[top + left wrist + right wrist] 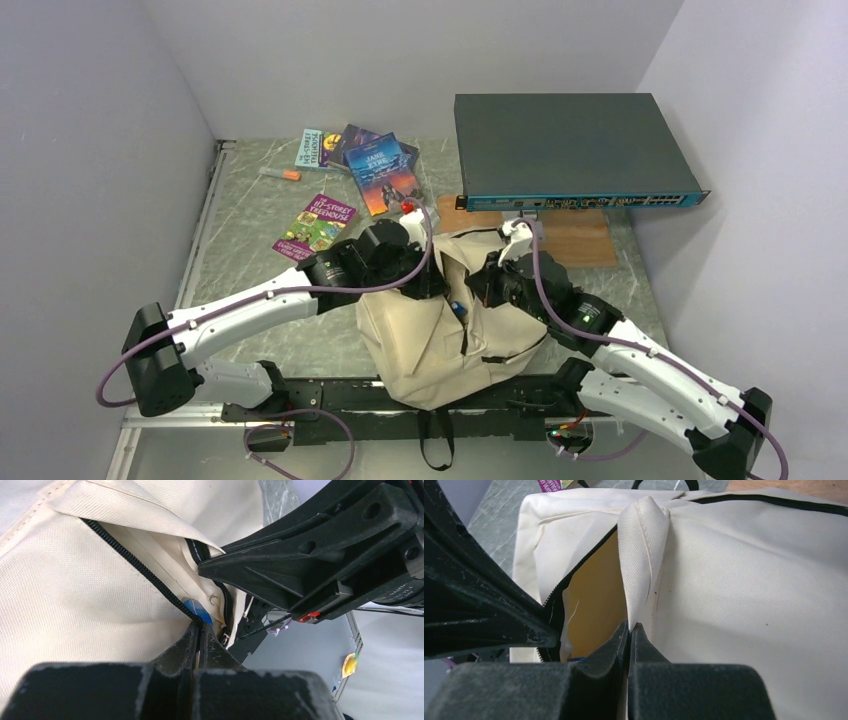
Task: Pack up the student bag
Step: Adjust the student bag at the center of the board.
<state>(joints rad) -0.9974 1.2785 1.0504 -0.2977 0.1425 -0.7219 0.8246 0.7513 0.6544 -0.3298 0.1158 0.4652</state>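
The student bag, cream fabric with dark zippers, lies in the middle of the table between both arms. My left gripper is shut on the bag's zipper edge, right by a small blue tab. A raised fold of the bag's fabric is pinched in my right gripper, which is shut beside the open zipper. The gap shows a yellowish inside. In the top view the right gripper is close to the left one, over the bag's top half.
Several paperback books lie at the back left: a purple one, a blue one and others. An orange-tipped marker lies near them. A dark network switch rests over a wooden board at the back right. Walls close in on both sides.
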